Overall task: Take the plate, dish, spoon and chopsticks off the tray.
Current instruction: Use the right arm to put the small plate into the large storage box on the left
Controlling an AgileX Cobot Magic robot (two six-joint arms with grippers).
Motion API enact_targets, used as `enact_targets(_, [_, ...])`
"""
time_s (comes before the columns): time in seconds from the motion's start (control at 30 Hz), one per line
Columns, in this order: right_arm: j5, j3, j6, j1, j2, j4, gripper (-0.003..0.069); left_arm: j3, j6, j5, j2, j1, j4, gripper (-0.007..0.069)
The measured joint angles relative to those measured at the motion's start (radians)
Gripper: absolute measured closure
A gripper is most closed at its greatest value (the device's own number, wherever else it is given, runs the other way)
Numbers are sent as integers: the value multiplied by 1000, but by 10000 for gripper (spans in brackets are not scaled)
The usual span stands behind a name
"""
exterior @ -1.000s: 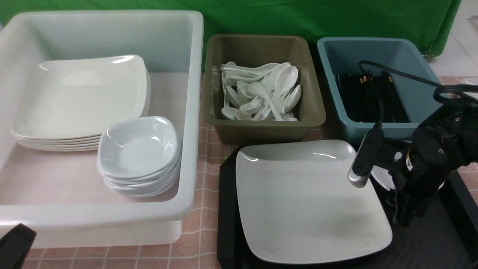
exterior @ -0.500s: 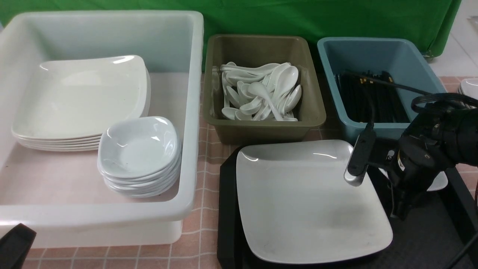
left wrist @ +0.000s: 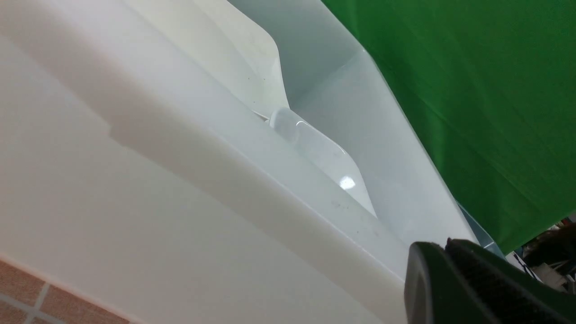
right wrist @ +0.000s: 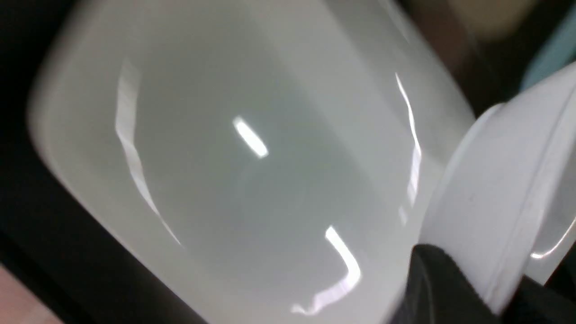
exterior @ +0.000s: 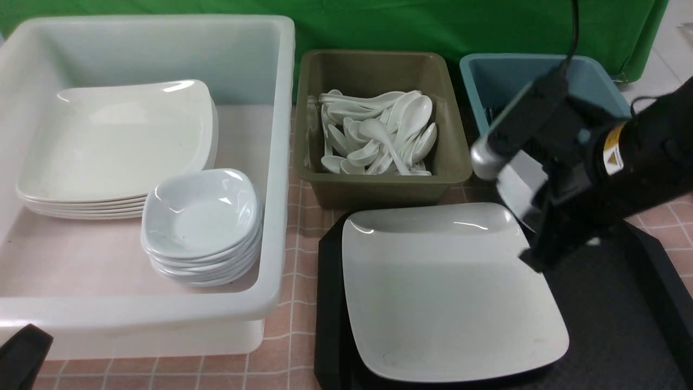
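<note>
plate [exterior: 449, 292] covers tray's [exterior: 606, 330] left, open floor right, olive bin [exterior: 379, 187] behind

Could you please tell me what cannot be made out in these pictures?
Blue bin: front view, the right arm covers most of it; contents hidden.
Left pincer: cut off by the frame corner in front and left wrist views; open or shut unclear.
Small dish in the right pincer: blurred in right wrist view, partly behind the arm in front.
Tray: right end runs off the front view.
</note>
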Motion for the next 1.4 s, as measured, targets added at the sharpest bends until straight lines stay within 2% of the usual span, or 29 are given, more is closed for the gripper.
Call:
enact_targets(0.07, [-54, -68, -136, 51, -1, 195, 582, 0, 0, 0, 0, 0, 0, 605])
enact_targets(0.1, [-62, -82, -151, 61, 1, 214, 582, 0, 0, 0, 0, 0, 0, 605])
enact_targets(0.13, [-85, -136, -258, 100, 25, 345, 582, 0, 0, 0, 0, 0, 0, 605])
enact_targets(0.17, [-95, -170, -314, 128, 49, 403, 582, 0, 0, 0, 0, 0, 0, 605])
enact_targets(0.3, [-130, -290, -426, 221, 186, 477, 582, 0, 0, 0, 0, 0, 0, 605])
enact_targets(0.47, [-158, -434, -450, 277, 369, 483, 582, 0, 0, 0, 0, 0, 1, 605])
enact_targets(0.67, [-184, -606, -439, 305, 615, 352, 564, 0, 0, 0, 0, 0, 1, 605])
enact_targets(0.77, [-227, -628, -409, 305, 677, 310, 510, 0, 0, 0, 0, 0, 0, 605])
enact_targets(0.9, [-257, -632, -380, 305, 725, 293, 358, 0, 0, 0, 0, 0, 0, 605])
enact_targets(0.93, [-257, -632, -380, 305, 726, 293, 351, 0, 0, 0, 0, 0, 0, 605])
enact_targets(1.0, [-259, -632, -366, 305, 724, 290, 285, 0, 0, 0, 0, 0, 0, 605])
enact_targets(1.07, [-258, -632, -347, 305, 709, 289, 263, 0, 0, 0, 0, 0, 0, 605])
enact_targets(1.13, [-247, -632, -325, 305, 687, 288, 253, 0, 0, 0, 0, 0, 0, 605])
enact_targets(1.27, [-95, -633, -259, 305, 551, 287, 259, 0, 0, 0, 0, 0, 0, 605])
enact_targets(1.33, [6, -633, -241, 305, 483, 286, 295, 0, 0, 3, 0, 0, -20, 605])
enact_targets(1.4, [155, -634, -223, 305, 392, 284, 375, 0, 0, 17, 0, 0, -53, 605])
